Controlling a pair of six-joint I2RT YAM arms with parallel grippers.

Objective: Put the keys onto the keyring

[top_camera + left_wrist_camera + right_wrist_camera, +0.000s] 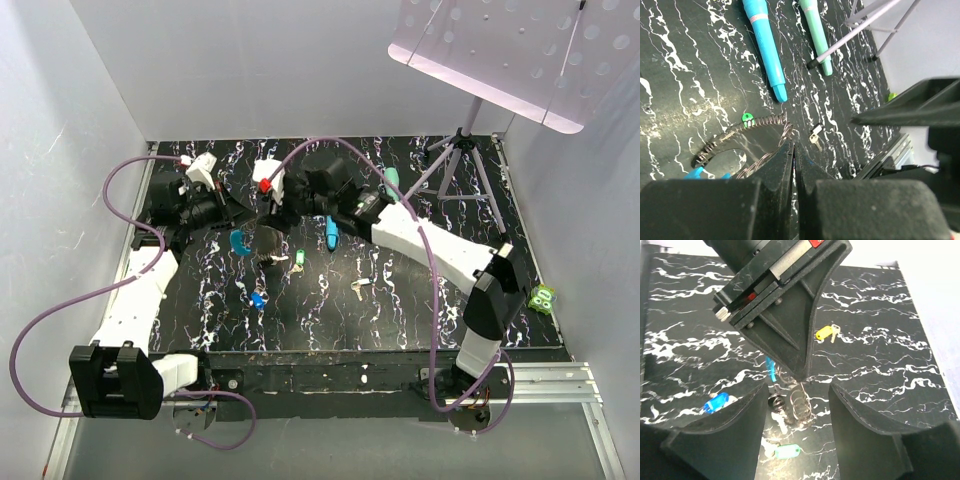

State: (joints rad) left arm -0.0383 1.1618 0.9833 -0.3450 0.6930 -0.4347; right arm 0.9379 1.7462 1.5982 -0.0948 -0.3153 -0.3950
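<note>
Blue key [258, 298] and yellow key [358, 288] lay nearest table's [440, 320] front edge, well apart. Green key [297, 258] sat just beside keyring [241, 243], left of table centre. Left gripper [793, 149] fingers pressed together, apparently pinching keyring's coiled chain. Right gripper [799, 392] hung above ring, fingers spread wide, holding nothing. Blue wand [331, 232] and teal wand [392, 178] lay farther back; tripod [462, 150] stood near far right corner.

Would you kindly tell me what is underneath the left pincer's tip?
The coiled chain of the keyring sits below the shut left pincer, the blue band showing beside it. Where the pincer pinches it is covered, as is the table beneath the coil.
</note>
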